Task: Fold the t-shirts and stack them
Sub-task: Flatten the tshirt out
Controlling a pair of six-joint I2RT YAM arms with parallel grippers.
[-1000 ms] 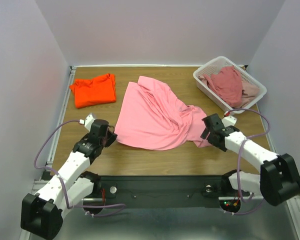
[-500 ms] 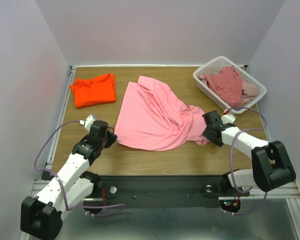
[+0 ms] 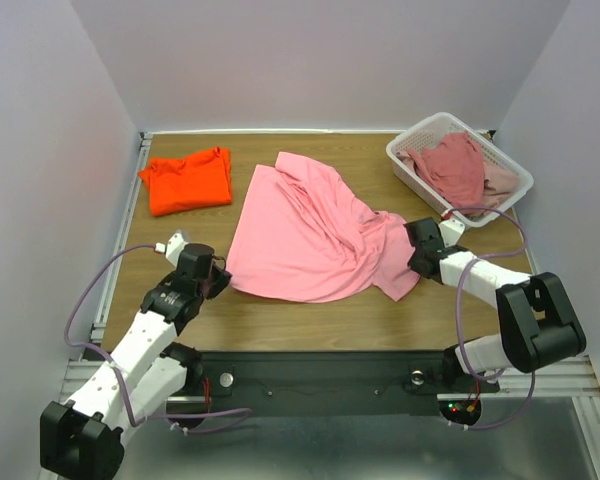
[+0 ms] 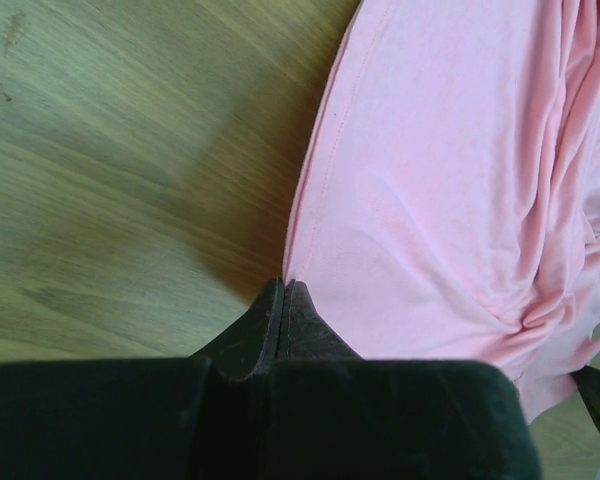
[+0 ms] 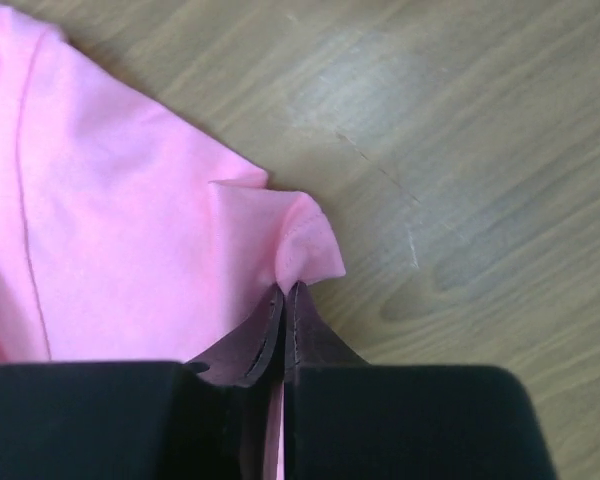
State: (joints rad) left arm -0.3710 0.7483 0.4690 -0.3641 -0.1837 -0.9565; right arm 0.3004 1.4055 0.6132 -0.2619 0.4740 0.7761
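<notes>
The light pink t-shirt (image 3: 300, 230) is lying across the middle of the counter (image 3: 310, 315), flat and fanned out on its left half but gathering into ridged folds toward the right. The left pincer (image 4: 283, 297) is closing tight on the near-left corner of the hem, its two fingers pressed together with the fabric edge running into them. The right pincer (image 5: 285, 297) is nipping a small puckered tab of the same shirt near the right edge of the counter, with pink cloth showing in the slit between its fingers. Holding two opposite low corners like this is probably meant to let the arms pull apart and draw out the bunching before any fold is made; the wrinkles are running toward the right-hand grip, which suggests that side is taking the strain. At the far-left corner the orange t-shirt (image 3: 187, 180) is sitting folded into a rough rectangle, apparently marking where the stack is building. At the far-right corner the white slatted basket (image 3: 415, 180) is holding the shirts waiting their turn: a dusty rose t-shirt (image 3: 452, 165) is heaping loosely on top and spilling toward the rim, and a pale pink t-shirt (image 3: 500, 180) is peeking out beside it along the right wall.
</notes>
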